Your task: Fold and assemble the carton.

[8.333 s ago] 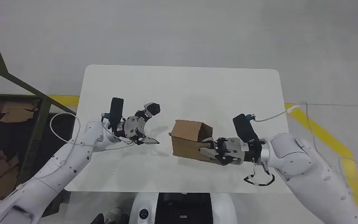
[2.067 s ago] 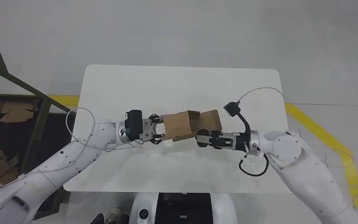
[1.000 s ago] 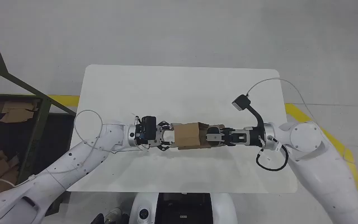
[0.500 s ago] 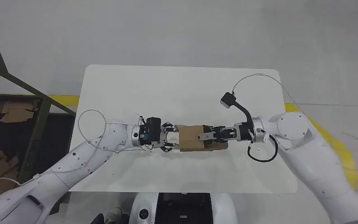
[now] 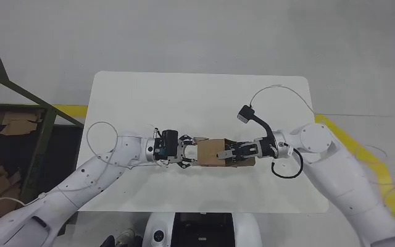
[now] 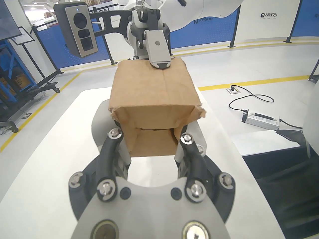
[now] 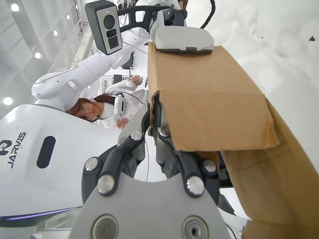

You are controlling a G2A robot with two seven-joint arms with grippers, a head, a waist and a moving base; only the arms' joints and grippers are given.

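white table (image 5: 185, 99), hollow carton (image 5: 210, 150), left hand (image 5: 190, 152) and right hand (image 5: 230, 152) tight on its ends

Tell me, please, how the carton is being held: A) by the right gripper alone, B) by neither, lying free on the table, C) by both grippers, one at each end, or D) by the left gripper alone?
C: the left gripper clasps one end of the carton, and the right gripper clamps a wall at the opposite end.
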